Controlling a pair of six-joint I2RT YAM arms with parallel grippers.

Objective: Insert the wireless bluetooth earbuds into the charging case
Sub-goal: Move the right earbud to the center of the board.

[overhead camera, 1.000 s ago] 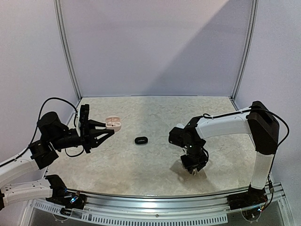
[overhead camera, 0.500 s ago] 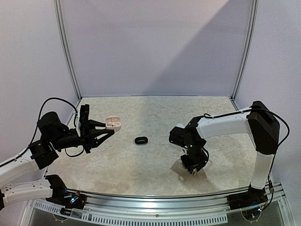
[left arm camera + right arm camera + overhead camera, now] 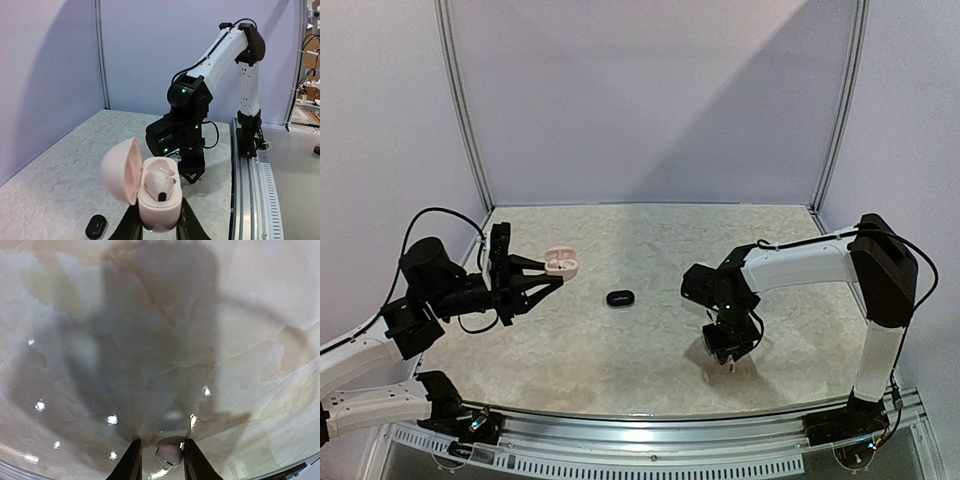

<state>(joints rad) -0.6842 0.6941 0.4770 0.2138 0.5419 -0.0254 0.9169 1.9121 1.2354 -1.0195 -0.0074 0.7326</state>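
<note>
Left jaws are clamping the open pale-pink pebble-shaped case (image 3: 160, 206) upright, presumably offering its socket; right jaws are closing around a tiny pale earbud (image 3: 169, 452).

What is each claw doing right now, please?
Left claw: closed on the open pink charging case.
Right claw: closing around a pale earbud.

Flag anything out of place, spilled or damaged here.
Nothing stands out. The left gripper holds the open pink case upright with one earbud seated. The right gripper is closing around a second earbud close to the table. A black case lies apart.
</note>
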